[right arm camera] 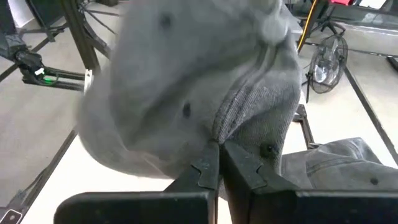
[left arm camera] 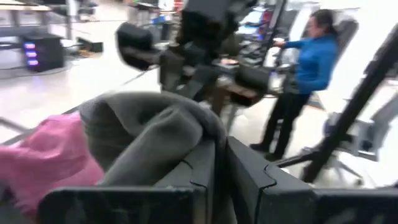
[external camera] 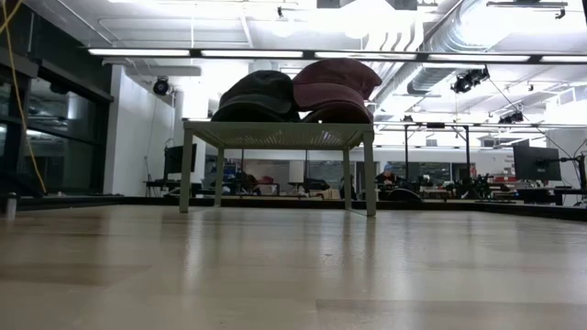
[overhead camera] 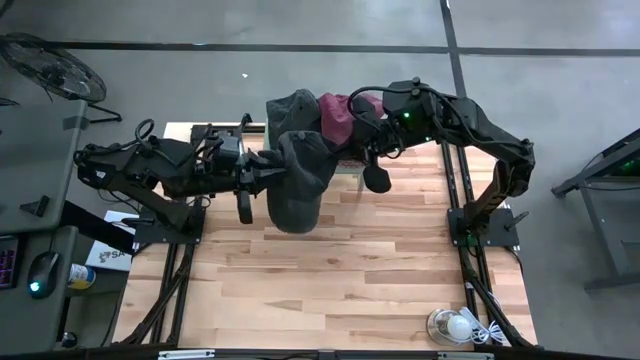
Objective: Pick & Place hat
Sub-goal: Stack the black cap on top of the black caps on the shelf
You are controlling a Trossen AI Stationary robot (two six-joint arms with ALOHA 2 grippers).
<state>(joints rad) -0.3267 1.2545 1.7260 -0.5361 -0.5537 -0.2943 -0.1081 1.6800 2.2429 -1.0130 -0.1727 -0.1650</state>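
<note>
A dark grey hat (overhead camera: 298,185) hangs in the air over the far half of the wooden table (overhead camera: 330,290). My left gripper (overhead camera: 272,172) is shut on its left side and my right gripper (overhead camera: 338,155) is shut on its right side. Behind them, another dark grey hat (external camera: 257,92) and a maroon hat (external camera: 335,84) rest on a small white stand (external camera: 275,135) at the table's far edge. The low view shows neither gripper nor the held hat. My left gripper pinches a fold of the grey hat's cloth (left arm camera: 198,140) between its two fingers, coming level from the table's left. The hat is clear of the table. My right gripper pinches a gathered fold of the hat's crown (right arm camera: 227,127) beside an eyelet (right arm camera: 268,149), slanting down from the right. The crown bulges out beyond the fingers.
A white bulb-shaped thing with a cord (overhead camera: 455,325) lies at the table's near right corner. A person in a blue top (left arm camera: 311,62) stands beyond the table. The near half of the tabletop is bare wood.
</note>
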